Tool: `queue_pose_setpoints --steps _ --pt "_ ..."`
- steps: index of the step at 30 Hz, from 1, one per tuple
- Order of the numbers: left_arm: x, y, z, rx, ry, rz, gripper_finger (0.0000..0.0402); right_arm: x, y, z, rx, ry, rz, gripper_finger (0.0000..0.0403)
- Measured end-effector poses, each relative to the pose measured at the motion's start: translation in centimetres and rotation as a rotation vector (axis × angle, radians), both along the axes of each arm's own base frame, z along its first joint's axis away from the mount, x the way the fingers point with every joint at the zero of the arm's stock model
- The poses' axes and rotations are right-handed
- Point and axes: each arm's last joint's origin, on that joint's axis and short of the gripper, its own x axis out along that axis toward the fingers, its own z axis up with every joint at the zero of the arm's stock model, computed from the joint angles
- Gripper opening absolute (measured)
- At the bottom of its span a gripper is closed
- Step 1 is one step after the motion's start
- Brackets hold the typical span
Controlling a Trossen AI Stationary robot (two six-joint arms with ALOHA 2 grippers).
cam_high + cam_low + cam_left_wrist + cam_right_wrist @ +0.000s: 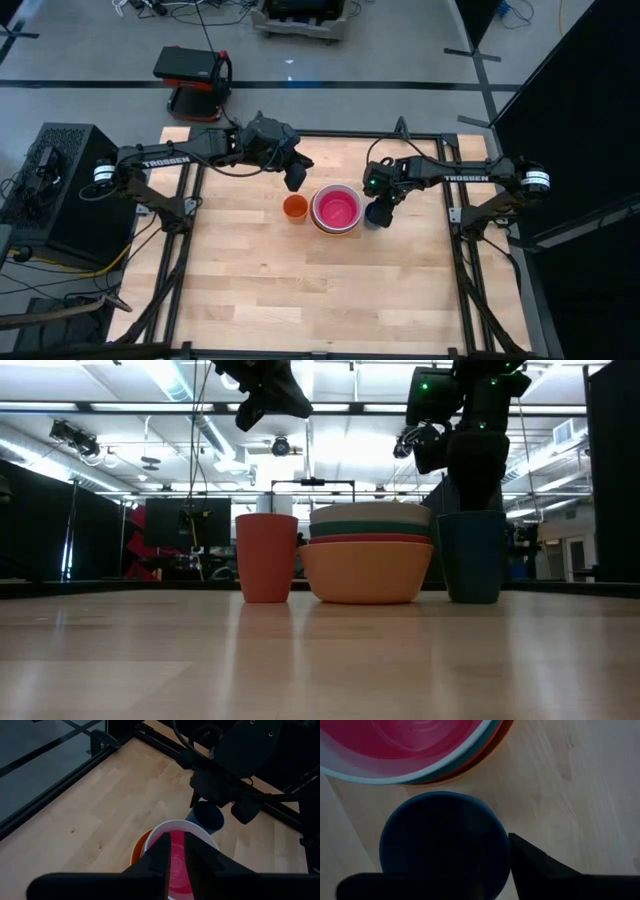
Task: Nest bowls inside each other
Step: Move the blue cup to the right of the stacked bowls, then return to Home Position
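Observation:
The bowls stand nested in one stack at mid-table: the pink bowl [336, 208] innermost, then white [370, 513], teal [370, 528] and red-orange [370, 539]. The stack rests on the base of the yellow-orange bowl [367, 572]. A dark blue cup [442, 840] stands upright right of the stack. My right gripper [378, 205] points down at its rim, open; one finger [535, 865] is outside the wall and the other is hidden. My left gripper [177, 847] hangs shut and empty above the table, far-left of the stack. My right gripper is opening at the dark blue cup's rim [506, 847] to let go of it, pointing down. The visible finger stands just outside the wall. Whether it touches the cup, I cannot tell. The cup stands upright with its base on the table.
An orange cup [295, 208] stands upright just left of the stack. Black frame rails [183, 250] run along the table's left, right and far edges. The near half of the wooden top [320, 290] is bare.

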Motion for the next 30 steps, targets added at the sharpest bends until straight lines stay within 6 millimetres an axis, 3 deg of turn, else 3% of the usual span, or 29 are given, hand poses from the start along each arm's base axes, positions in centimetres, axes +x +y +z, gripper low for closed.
queue_pose_setpoints --steps 19,24,30 --pt "0.0 0.0 0.0 -0.001 0.002 0.000 0.0039 -1.7 -0.7 3.2 0.052 -0.184 -0.064 0.0154" --pt "0.1 0.0 0.2 0.005 -0.019 0.000 0.0037 -2.9 -1.0 5.9 0.005 -0.366 -0.046 0.0127" --pt "0.5 0.0 1.6 0.095 -0.147 -0.042 0.0011 -3.4 -1.3 10.6 -0.057 -0.789 0.027 0.0022"
